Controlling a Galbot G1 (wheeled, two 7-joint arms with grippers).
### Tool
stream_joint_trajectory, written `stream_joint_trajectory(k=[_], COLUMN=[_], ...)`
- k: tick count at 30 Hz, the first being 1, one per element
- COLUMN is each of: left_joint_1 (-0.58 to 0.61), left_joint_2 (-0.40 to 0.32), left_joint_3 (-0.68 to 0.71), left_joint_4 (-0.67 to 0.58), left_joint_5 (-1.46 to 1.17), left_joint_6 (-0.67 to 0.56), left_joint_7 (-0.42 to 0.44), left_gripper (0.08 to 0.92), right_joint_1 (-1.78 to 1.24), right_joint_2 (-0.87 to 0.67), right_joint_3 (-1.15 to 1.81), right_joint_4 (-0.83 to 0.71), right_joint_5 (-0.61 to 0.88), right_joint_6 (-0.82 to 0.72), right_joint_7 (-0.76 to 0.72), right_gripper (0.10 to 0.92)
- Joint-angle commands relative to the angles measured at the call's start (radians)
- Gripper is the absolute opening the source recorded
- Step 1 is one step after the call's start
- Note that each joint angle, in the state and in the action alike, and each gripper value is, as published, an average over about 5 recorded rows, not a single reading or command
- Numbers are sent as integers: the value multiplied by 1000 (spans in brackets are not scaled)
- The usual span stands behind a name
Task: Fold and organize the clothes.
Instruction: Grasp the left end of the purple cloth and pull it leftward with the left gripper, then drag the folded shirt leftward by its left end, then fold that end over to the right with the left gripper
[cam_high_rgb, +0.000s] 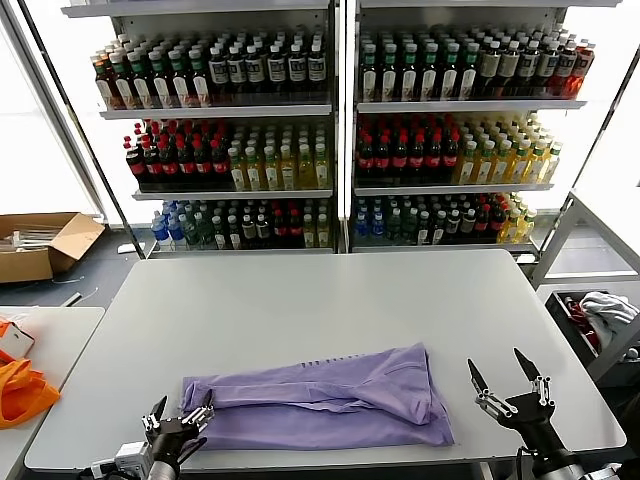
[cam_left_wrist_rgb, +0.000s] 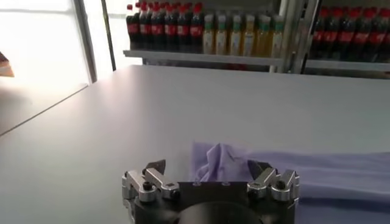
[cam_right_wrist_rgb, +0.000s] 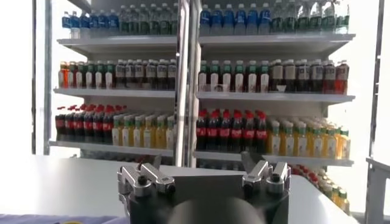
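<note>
One of the clothes, a lilac T-shirt (cam_high_rgb: 330, 400), lies folded into a long band near the front edge of the grey table (cam_high_rgb: 330, 295). My left gripper (cam_high_rgb: 183, 412) sits low at the shirt's left end, open, with nothing between its fingers. In the left wrist view a bunched end of the shirt (cam_left_wrist_rgb: 317, 173) rises just beyond the left gripper (cam_left_wrist_rgb: 207, 167). My right gripper (cam_high_rgb: 505, 378) stands open off the shirt's right end, apart from the cloth. The right wrist view shows the right gripper (cam_right_wrist_rgb: 204, 160) empty, facing the shelves.
Shelves of bottles (cam_high_rgb: 330, 130) stand behind the table. A side table at the left holds bright orange fabric (cam_high_rgb: 20, 392). A cardboard box (cam_high_rgb: 40, 245) sits on the floor at the left. A dark bin with pale cloth (cam_high_rgb: 598, 315) stands at the right.
</note>
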Motion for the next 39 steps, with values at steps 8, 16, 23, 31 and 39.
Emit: stream_joint_trajectory(k=[8, 16, 23, 31, 39], left_joint_1=[9, 6, -29, -105, -128], left_joint_2=[-45, -49, -27, 104, 323], left_joint_3=[32, 41, 1, -242, -509], left_joint_4=[26, 16, 2, 20, 122], left_joint_5=[-85, -87, -132, -228, -290], left_joint_6=[14, 12, 11, 20, 22], left_joint_7=[-68, -65, -60, -22, 124], left_gripper=[619, 385, 188, 107, 105], right_joint_1=[-13, -13, -5, 2, 13], right_joint_2=[10, 17, 15, 2, 7], right_joint_3=[22, 21, 19, 31, 10], right_joint_4=[11, 15, 11, 14, 12], right_joint_5=[62, 65, 86, 97, 97], right_joint_6=[19, 19, 13, 9, 7], right_joint_7=[6, 6, 9, 10, 10], right_gripper=[823, 823, 823, 823, 823])
